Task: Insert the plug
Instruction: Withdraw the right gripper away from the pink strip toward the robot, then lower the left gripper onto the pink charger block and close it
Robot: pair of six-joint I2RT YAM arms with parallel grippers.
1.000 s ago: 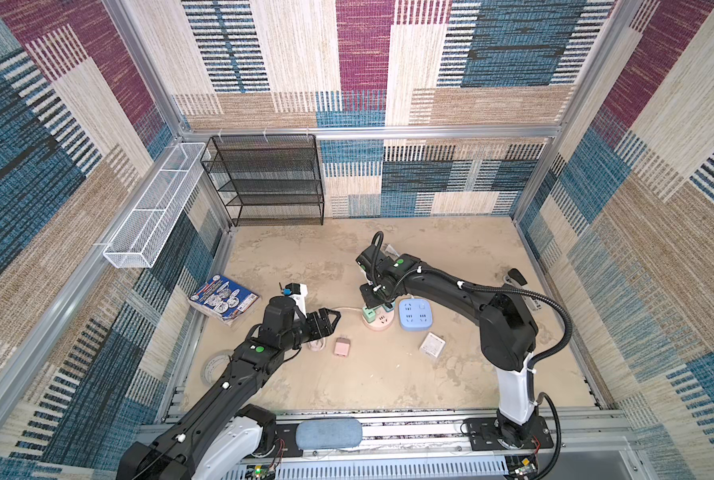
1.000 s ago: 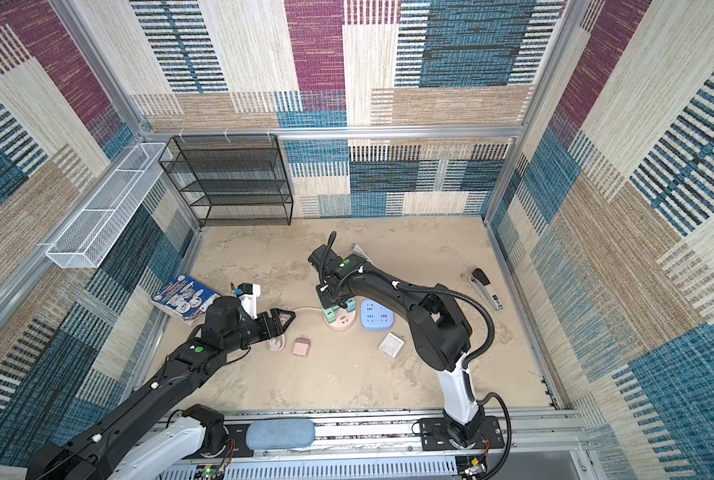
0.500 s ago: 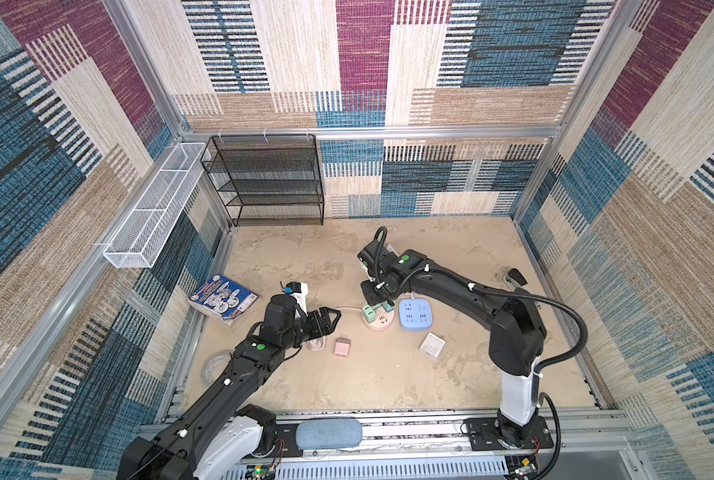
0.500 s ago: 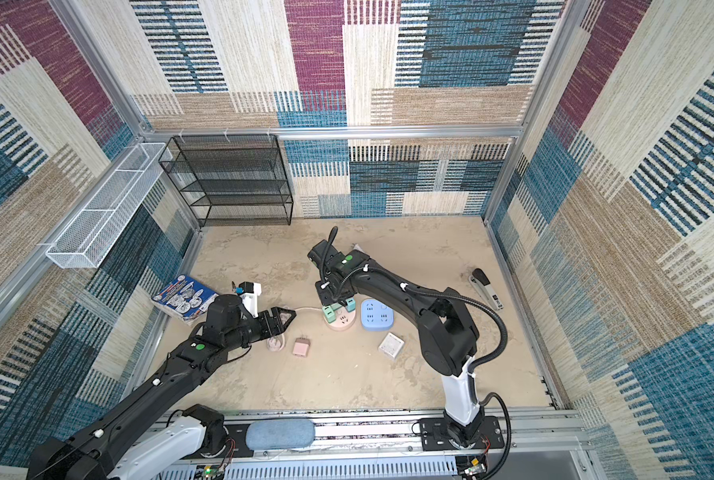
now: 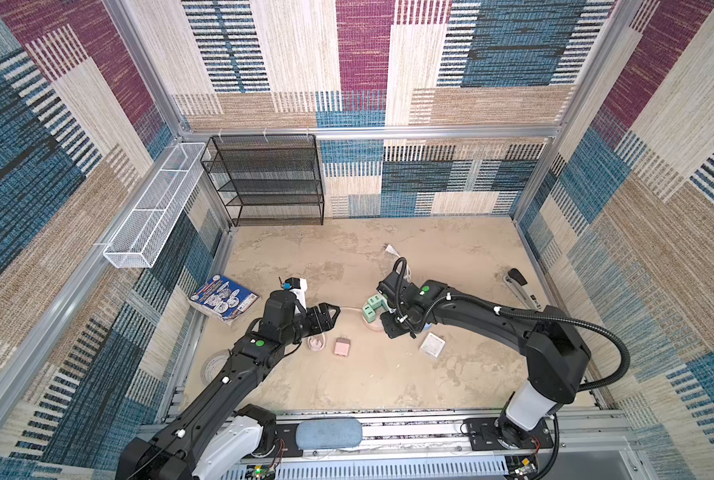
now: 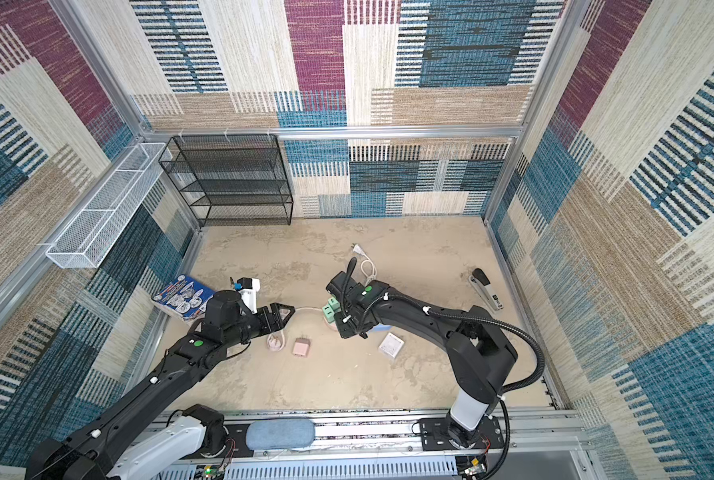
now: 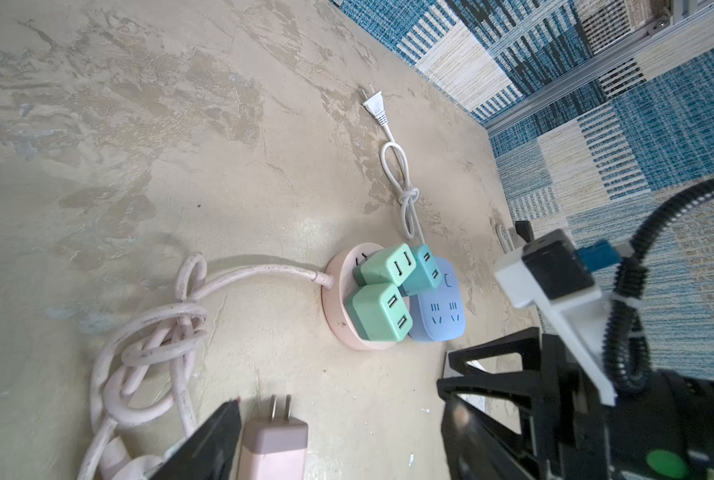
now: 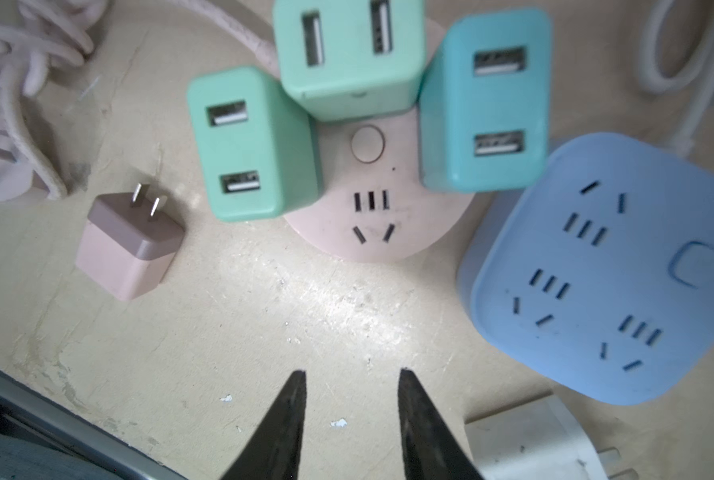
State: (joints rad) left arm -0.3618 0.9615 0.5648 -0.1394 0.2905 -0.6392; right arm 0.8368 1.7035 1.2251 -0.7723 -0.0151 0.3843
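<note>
Sandy, mottled floor fills the cell, with patterned fabric walls around it. In both top views your left gripper hangs with its jaws spread wide and nothing between them. It is just beside the pink plug, which lies loose on the floor between the two arms. Your right gripper sits at the near edge of the round socket, farther from that plug and to its right. A white plug lies near it on the other side.

From the left wrist, the pink plug is the thing closest to the camera, right beside one finger. It lies on its side, prongs aimed roughly towards the round socket and its three green chargers. A blue socket block sits just beside the round one.

From the right wrist, the right gripper shows two tips a narrow gap apart, empty. One outlet on the round socket is free, ahead of those tips. The pink plug lies on the floor beside a green charger, apart from them.

I judge your left arm the nearer. You would close across the plug's body, then stand it prongs-down for the free outlet.
</note>
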